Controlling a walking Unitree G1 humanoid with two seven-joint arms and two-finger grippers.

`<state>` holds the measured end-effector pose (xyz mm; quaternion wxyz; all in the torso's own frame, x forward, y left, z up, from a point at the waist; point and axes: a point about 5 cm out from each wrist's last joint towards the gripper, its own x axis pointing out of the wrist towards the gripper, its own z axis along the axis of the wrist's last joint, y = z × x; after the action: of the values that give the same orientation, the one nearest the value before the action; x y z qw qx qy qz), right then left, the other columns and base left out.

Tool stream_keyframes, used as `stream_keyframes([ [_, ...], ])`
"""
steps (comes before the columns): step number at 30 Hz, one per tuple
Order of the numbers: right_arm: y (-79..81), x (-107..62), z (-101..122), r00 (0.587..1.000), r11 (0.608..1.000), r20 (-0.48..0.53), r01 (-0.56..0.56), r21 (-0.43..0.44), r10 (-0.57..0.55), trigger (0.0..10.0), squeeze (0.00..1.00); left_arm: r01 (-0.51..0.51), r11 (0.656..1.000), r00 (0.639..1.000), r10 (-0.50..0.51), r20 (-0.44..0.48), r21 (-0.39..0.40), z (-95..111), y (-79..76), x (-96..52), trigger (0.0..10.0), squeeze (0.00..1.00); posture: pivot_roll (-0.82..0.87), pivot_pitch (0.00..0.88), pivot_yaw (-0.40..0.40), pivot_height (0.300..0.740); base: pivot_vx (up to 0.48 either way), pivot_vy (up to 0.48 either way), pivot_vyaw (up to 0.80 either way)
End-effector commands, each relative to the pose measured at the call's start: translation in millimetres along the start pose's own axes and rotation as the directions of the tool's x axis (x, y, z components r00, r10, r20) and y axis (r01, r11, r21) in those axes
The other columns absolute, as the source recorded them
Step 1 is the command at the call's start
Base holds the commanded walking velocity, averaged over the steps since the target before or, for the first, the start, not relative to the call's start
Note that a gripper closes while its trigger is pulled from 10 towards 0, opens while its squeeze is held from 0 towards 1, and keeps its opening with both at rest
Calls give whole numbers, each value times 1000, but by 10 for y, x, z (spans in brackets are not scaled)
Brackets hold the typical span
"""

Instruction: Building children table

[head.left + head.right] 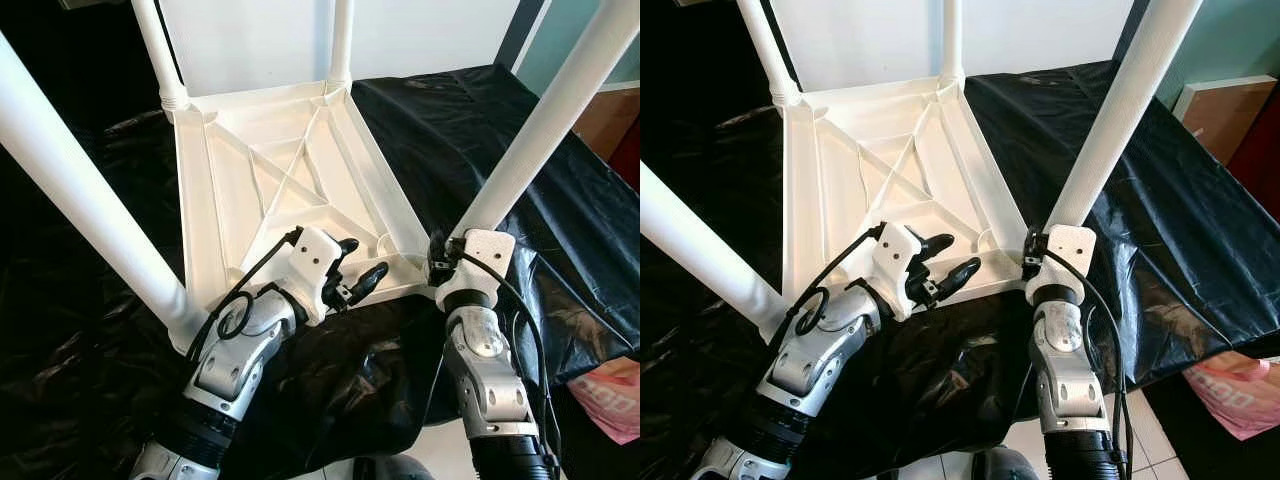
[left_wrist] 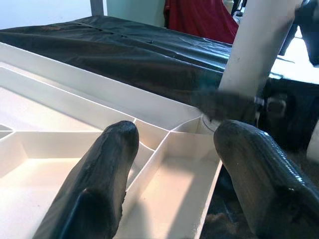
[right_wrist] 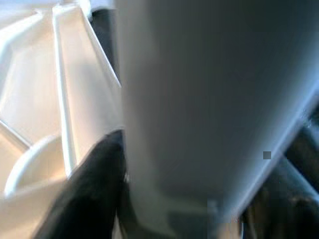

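Right gripper [image 1: 441,262] fingers are clamping the table leg [image 1: 545,125] at 4 o'clock of the inverted tabletop [image 1: 290,190]; left gripper [image 1: 358,268] fingers are hovering apart.

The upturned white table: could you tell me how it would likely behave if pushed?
The table looks like thin ribbed plastic, so probably light and stiff. Resting on the glossy black sheet, it may slide. The right gripper clamps one leg, likely steadying it.
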<state>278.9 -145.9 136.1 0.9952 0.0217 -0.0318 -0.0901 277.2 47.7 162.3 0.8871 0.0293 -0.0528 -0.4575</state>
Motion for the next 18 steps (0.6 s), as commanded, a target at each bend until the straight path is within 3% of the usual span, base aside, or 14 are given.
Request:
stream_keyframes([
  [1,-6,-30,-37,1000,999,-14,-18,26,18,10000,1000,41,999,999,-41,-1,-9,-3,-59,-3,10000,0,2,141,-42,740,0,0,0],
  [9,-34,-40,19,996,995,29,-80,56,78,10000,1000,39,999,999,-39,1,-11,-2,-65,-8,10000,0,1,139,-45,740,0,0,0],
  [18,-197,13,65,950,948,54,-309,70,306,10000,1000,66,998,997,-66,-28,-7,-51,-102,-3,10000,0,-12,139,-49,740,0,0,0],
])
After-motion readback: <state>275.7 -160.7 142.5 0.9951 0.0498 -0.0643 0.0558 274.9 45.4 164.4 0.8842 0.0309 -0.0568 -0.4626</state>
